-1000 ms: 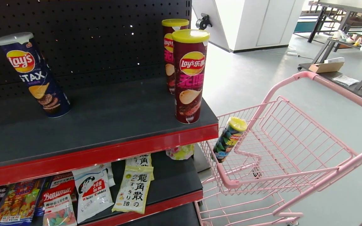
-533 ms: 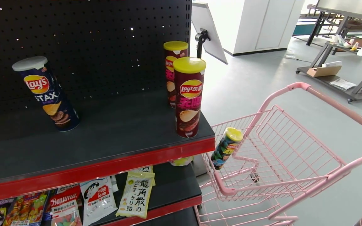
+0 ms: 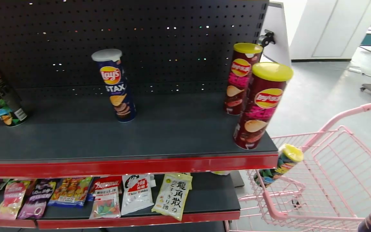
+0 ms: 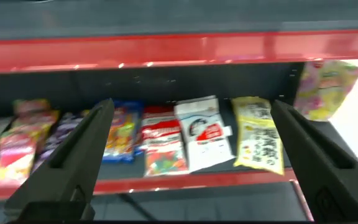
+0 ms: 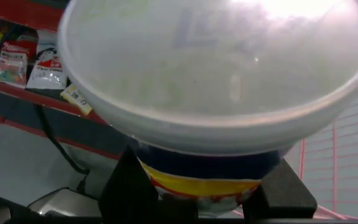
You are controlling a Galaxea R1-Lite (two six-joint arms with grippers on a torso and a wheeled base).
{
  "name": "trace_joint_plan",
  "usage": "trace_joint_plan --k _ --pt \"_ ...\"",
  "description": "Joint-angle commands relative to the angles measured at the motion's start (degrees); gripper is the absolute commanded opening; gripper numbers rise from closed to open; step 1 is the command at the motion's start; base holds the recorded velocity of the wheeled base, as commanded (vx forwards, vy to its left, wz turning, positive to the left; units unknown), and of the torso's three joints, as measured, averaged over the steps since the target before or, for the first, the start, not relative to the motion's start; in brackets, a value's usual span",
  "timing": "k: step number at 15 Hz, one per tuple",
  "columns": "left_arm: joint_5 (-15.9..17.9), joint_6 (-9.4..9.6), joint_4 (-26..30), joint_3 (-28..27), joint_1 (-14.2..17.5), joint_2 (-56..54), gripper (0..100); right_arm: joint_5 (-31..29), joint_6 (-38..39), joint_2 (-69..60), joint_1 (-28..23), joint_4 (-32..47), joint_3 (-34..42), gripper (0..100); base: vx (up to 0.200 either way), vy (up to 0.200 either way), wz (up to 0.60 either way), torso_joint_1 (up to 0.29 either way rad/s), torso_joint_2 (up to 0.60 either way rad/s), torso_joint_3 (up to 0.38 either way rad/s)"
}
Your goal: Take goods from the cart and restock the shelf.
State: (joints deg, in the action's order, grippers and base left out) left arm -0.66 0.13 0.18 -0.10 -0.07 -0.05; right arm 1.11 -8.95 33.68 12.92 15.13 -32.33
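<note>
Four cans (image 3: 118, 87) upright on the top shelf (image 3: 172, 129), a white-lidded can (image 5: 210, 68) clamped in the right gripper (image 5: 207, 196) near the cart (image 3: 349, 113) and not yet placed, one yellow-lidded can (image 3: 282, 164) leaning inside the cart, left gripper (image 4: 192, 106) with jaws spread and empty before the lower shelf (image 3: 211, 193); looks past halfway.

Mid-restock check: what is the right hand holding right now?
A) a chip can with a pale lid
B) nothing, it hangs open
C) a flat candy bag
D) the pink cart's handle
A: in the right wrist view the right hand grips a chip can that has a pale lid and a blue and yellow body.
</note>
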Motion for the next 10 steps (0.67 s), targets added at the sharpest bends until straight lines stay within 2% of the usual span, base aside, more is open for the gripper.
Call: trace_joint_plan --k 1,2,4,5,7,10 --pt "-0.04 0.04 -0.01 0.01 -0.01 0.05 100 0.03 -0.19 -0.28 0.0 -0.19 1.13 0 0.0 0.0 0.0 0.0 0.0 0.0" --pt "-0.04 0.04 -0.01 0.01 -0.01 0.05 100 0.74 -0.19 -0.55 0.35 -0.28 1.3 0 0.0 0.0 0.0 0.0 0.0 0.0" --pt "-0.04 0.04 -0.01 0.01 -0.01 0.05 100 9.88 0.77 -0.55 2.63 -0.8 0.69 0 0.0 0.0 0.0 0.0 0.0 0.0" --pt "-0.04 0.04 -0.01 0.01 -0.01 0.05 100 11.72 1.04 -0.2 2.9 -1.51 0.78 0 0.0 0.0 0.0 0.0 0.0 0.0" --pt "-0.04 0.04 -0.01 0.01 -0.01 0.05 100 12.87 0.33 3.14 3.07 -6.43 1.74 0 0.0 0.0 0.0 0.0 0.0 0.0" --pt "-0.04 0.04 -0.01 0.01 -0.01 0.05 100 13.13 -0.19 7.8 6.06 -9.42 0.78 0 0.0 0.0 0.0 0.0 0.0 0.0"
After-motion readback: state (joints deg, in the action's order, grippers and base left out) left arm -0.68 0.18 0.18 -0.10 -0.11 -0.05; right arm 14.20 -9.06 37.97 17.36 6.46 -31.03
